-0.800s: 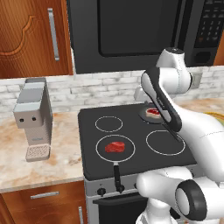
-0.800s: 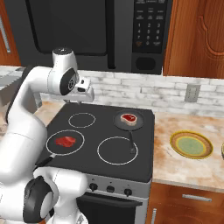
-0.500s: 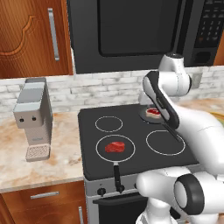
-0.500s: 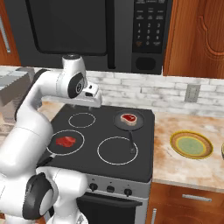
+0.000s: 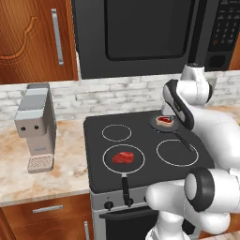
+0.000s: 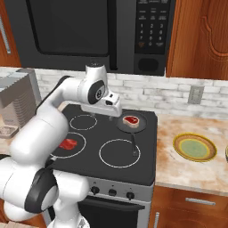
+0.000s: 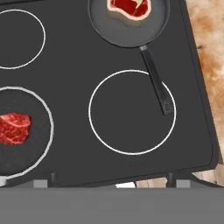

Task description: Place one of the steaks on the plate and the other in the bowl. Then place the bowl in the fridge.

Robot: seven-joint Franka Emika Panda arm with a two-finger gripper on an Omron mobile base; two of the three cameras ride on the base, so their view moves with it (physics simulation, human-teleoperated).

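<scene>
Hovering high above the stovetop (image 6: 147, 147) with its fingers spread wide and holding nothing, the gripper (image 6: 115, 110) hangs just left of the small pan (image 6: 132, 124) that carries the nearer steak (image 6: 131, 120). That steak lies ahead and to the gripper's right, at the hand view's top edge, so the reach probably goes forward and down. The other steak (image 7: 14, 128) sits in the front-left pan (image 7: 26, 153), and the plate (image 6: 194, 147) waits on the counter to the right.

Hidden and cropped parts over the stove

In the hand view, the far steak (image 7: 129, 7) and its pan (image 7: 127, 26) were cut by the top edge, the near steak (image 7: 14, 128) by the left edge. In the left base view, the arm hid part of the pan's rim.
</scene>
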